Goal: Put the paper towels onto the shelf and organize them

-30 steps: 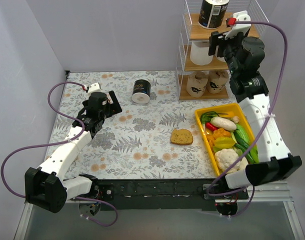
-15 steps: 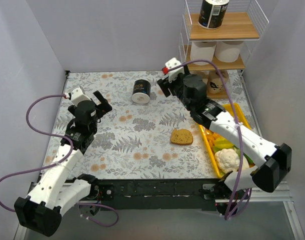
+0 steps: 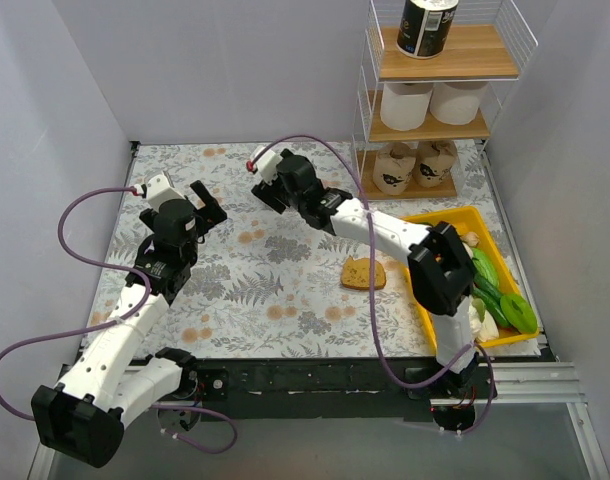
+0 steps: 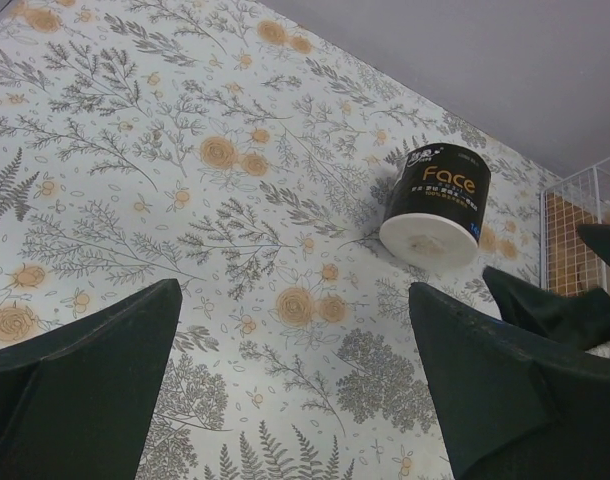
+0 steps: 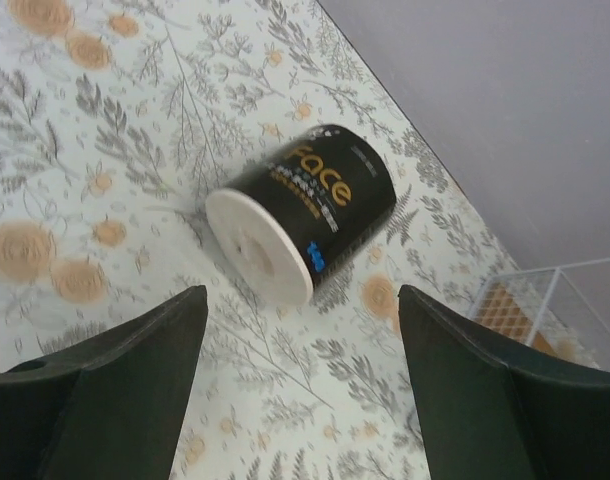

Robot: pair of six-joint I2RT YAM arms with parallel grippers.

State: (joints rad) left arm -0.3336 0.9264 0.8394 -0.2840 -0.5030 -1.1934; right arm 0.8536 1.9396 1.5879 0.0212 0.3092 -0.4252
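Observation:
A black-wrapped paper towel roll (image 5: 305, 210) lies on its side on the floral mat, white end toward my right gripper (image 5: 300, 300), which is open and empty just short of it. In the top view my right gripper (image 3: 275, 190) covers this roll. My left gripper (image 4: 295, 300) is open and empty, left of the roll (image 4: 435, 205); in the top view it (image 3: 207, 200) hovers over the mat's left part. The shelf (image 3: 367, 100) at the back right holds a black roll (image 3: 427, 25) on top, two white rolls (image 3: 405, 103) in the middle and two tan paper bags (image 3: 393, 168) at the bottom.
A brown bread slice (image 3: 364, 273) lies mid-mat under the right forearm. A yellow tray (image 3: 440, 215) of vegetables stands at the right in front of the shelf. Grey walls close in the left, back and right sides.
My right arm has swung from the shelf's top tier down and left to the black roll on the mat. My left arm has drawn back slightly to the left.

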